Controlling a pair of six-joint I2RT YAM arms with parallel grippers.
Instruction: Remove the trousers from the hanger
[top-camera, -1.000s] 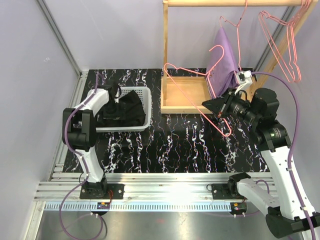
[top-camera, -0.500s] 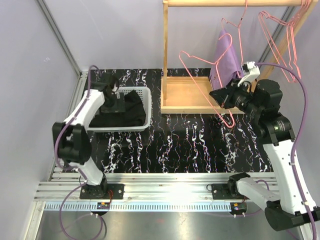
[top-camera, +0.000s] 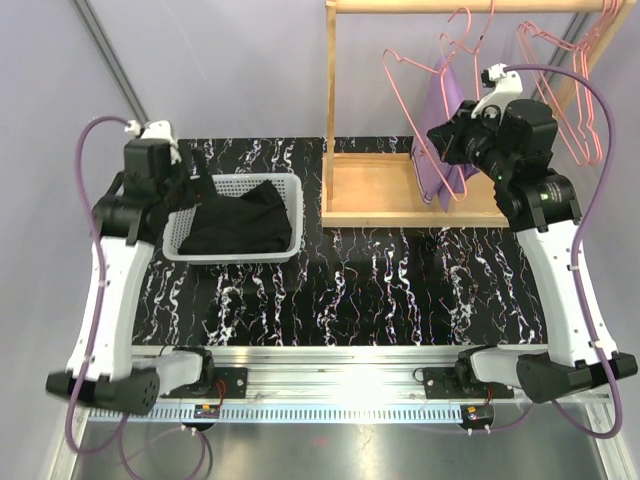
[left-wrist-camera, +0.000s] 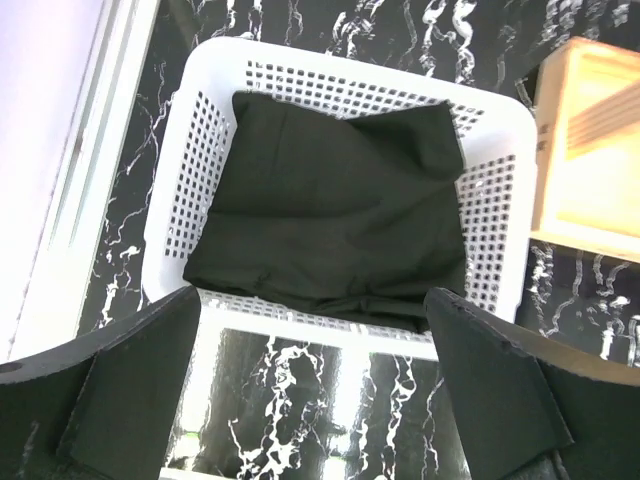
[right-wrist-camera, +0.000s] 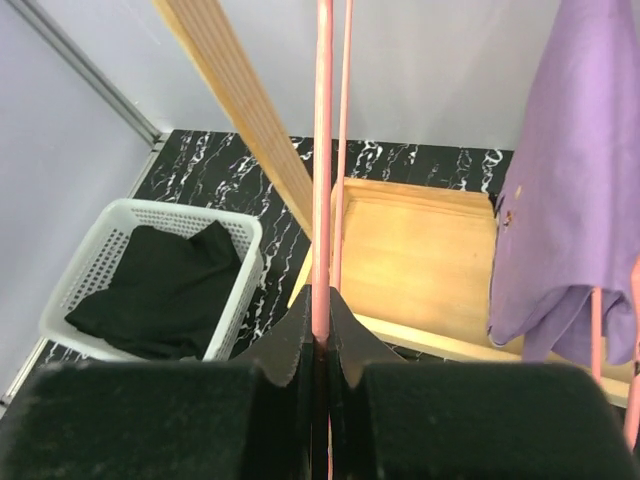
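The black trousers (left-wrist-camera: 340, 210) lie crumpled in the white basket (left-wrist-camera: 190, 150), also seen from above (top-camera: 240, 225). My left gripper (left-wrist-camera: 312, 300) is open and empty, held above the basket's near rim (top-camera: 185, 190). My right gripper (right-wrist-camera: 322, 335) is shut on the wire of an empty pink hanger (right-wrist-camera: 322, 150) and holds it up beside the wooden rack (top-camera: 410, 100). The light purple trousers (right-wrist-camera: 580, 180) hang from the rack just right of that hanger (top-camera: 438, 110); their hanger's hook shows above my right gripper (top-camera: 447, 140).
The wooden rack has a boxed base (top-camera: 370, 190) and a top rail (top-camera: 440, 6) with a slanted brace (right-wrist-camera: 250, 110). More empty pink hangers (top-camera: 560, 90) hang at the rail's right end. The basket (top-camera: 232, 252) stands left of the rack base.
My right gripper has lifted the pink hanger up and back to the rack. My left arm has risen out of the basket and swung left, leaving the black trousers inside.
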